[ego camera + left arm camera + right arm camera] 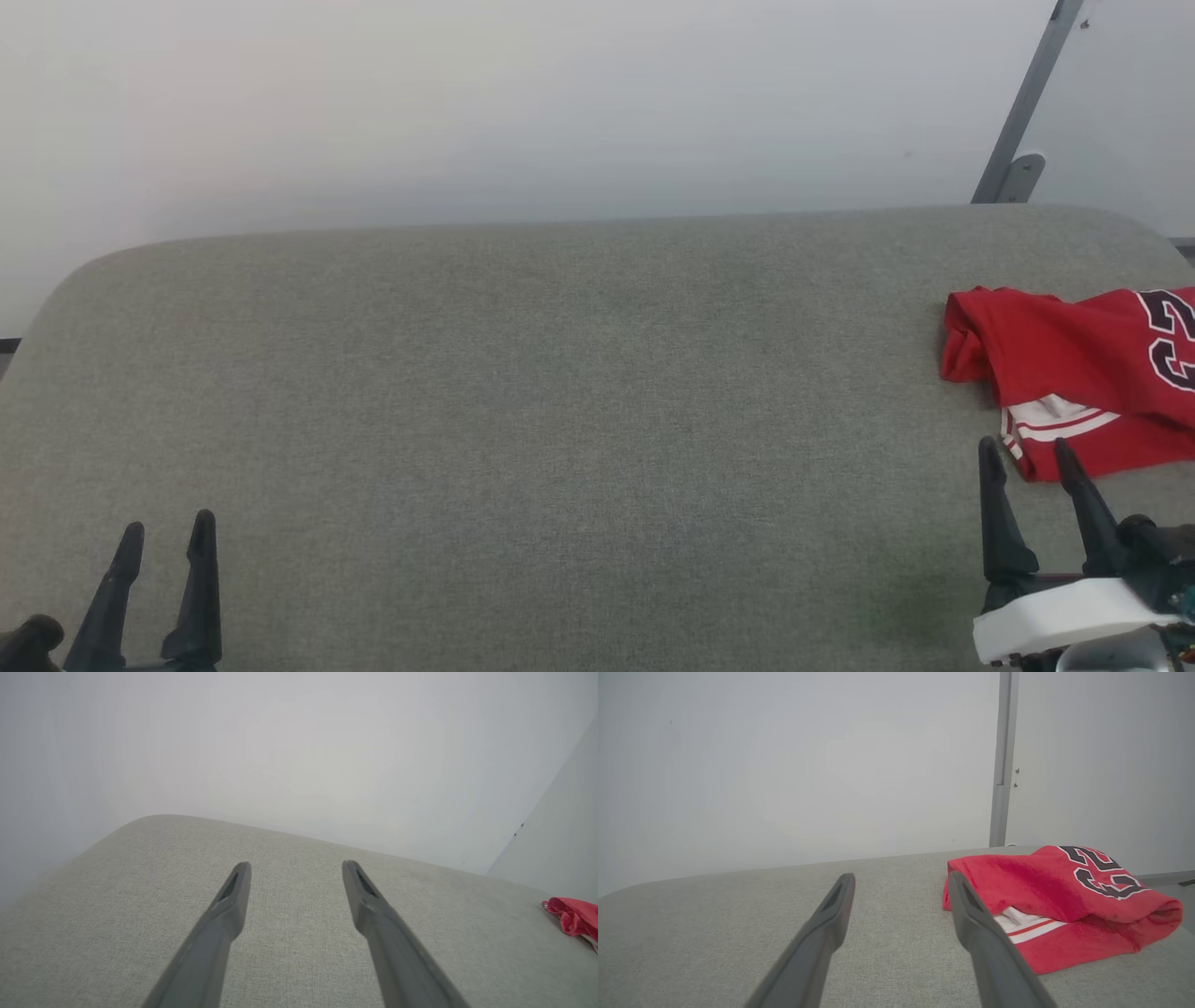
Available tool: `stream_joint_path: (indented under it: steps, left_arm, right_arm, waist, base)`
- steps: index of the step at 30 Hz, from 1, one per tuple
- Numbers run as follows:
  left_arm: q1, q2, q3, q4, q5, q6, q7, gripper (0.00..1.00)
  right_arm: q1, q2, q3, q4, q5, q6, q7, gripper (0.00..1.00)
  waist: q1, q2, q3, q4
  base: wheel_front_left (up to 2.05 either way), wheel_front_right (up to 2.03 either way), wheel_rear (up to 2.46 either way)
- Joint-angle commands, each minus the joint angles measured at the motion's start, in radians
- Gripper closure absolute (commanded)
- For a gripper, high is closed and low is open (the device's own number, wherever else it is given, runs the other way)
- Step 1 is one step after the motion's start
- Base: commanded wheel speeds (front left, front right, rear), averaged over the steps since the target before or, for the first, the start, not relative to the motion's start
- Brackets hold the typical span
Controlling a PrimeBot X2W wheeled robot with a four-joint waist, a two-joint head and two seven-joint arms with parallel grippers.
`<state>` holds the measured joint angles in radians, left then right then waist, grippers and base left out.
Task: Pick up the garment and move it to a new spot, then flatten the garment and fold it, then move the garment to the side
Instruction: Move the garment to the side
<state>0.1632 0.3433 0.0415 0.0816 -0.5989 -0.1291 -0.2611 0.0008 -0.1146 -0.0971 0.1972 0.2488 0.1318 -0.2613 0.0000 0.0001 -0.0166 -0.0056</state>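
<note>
The right end effector (pixel 1025 446) has two long, thin, dark fingers that end in points. They are spread wide apart and hold nothing. Their tips are well above the table, short of the garment (pixel 1055 355). Neither finger touches the cloth. A white, smooth block sits behind these fingers. The left end effector (pixel 170 523) looks the same, dark and pointy. It is also wide open with nothing in it, and it is well apart from the garment, far off to its left. The garment is soft red cloth, folded into a lumpy bundle. A white bit with red stripes peeks out of its near side, and a dark number with a white outline shows on top. It lies on the tabletop (pixel 560 373), which is covered in rough gray woven cloth and has round corners. Behind the garment is a plain pale wall (pixel 560 93), and a gray metal bar (pixel 1027 93) runs up it.
</note>
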Motion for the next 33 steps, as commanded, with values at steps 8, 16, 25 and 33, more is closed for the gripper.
stream_joint_path:
  steps: [8,16,25,33]
  left_arm:
    - [-0.003,0.005,-0.002,-0.009,0.007,-0.002,-0.004,0.0]
    - [-0.001,0.01,-0.012,-0.011,-0.004,-0.002,-0.004,0.0]
    - [-0.009,0.018,-0.024,-0.009,-0.012,-0.002,-0.004,0.0]
    - [-0.014,0.016,-0.024,-0.005,-0.014,-0.002,-0.004,0.0]
  right_arm:
    - [0.027,0.021,-0.006,-0.018,-0.022,-0.002,-0.004,0.0]
    - [0.034,0.031,-0.002,-0.024,-0.023,-0.002,-0.004,0.0]
    - [0.044,0.037,-0.005,-0.031,-0.025,-0.002,-0.004,0.0]
    - [0.05,0.042,-0.006,-0.036,-0.03,-0.002,-0.004,0.0]
  waist:
    - [0.0,-0.0001,0.005,-0.004]
    - [0.0,-0.0001,0.007,-0.003]
    - [0.0,-0.0001,0.007,0.0]
    - [0.0,-0.0001,0.004,0.006]
  base:
    - [0.0,0.0,0.0]
    - [0.0,0.0,0.0]
    - [0.0,0.0,0.0]
    - [0.0,0.0,0.0]
